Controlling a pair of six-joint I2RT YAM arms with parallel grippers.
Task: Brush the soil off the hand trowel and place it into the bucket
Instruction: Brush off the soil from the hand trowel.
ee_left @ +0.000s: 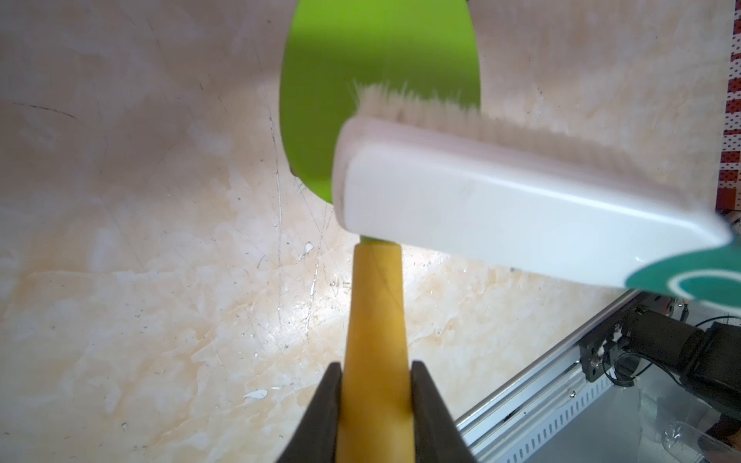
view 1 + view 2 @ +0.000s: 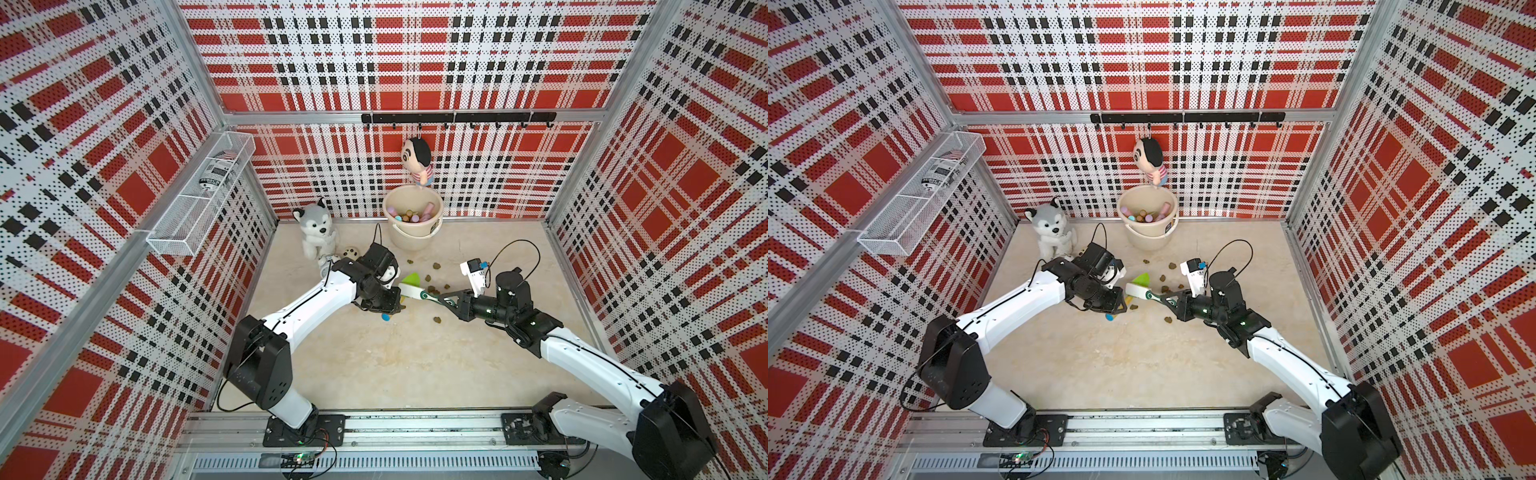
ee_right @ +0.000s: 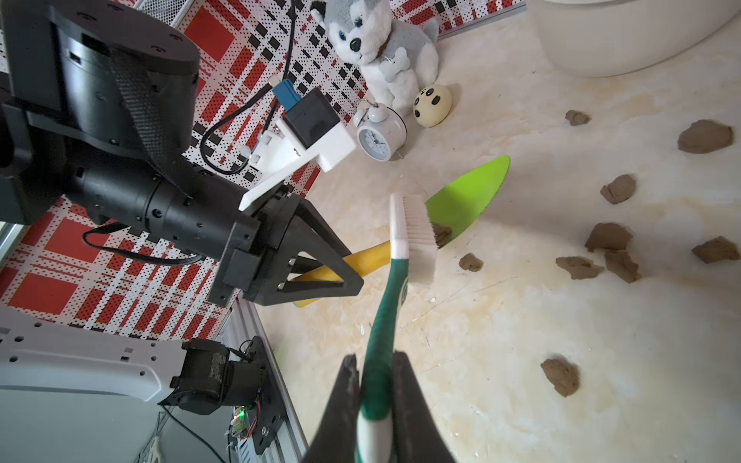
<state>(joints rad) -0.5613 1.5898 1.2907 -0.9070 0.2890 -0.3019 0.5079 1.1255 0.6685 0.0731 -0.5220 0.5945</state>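
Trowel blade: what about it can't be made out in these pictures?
Left wrist view: the brush covers the blade near its handle, and the picture's edge cuts off its tip; soil on those parts cannot be judged.
In both top views: the blade is too small to show soil.
Right wrist view: one soil lump shows by the bristles; the blade behind the brush is hidden.

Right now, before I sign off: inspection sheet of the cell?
Surface: beige tabletop, soil lumps scattered.
Job's things: brush held above trowel blade, one lump there; bucket upright, holds coloured items.
Clutter: husky plush, alarm clock, spotted ball.
Grippers: left gripper jaws shut on trowel handle; right gripper on brush handle.
Cables: black loops at both wrists.
Surroundings: plaid walls, wire basket, doll on hook rail.
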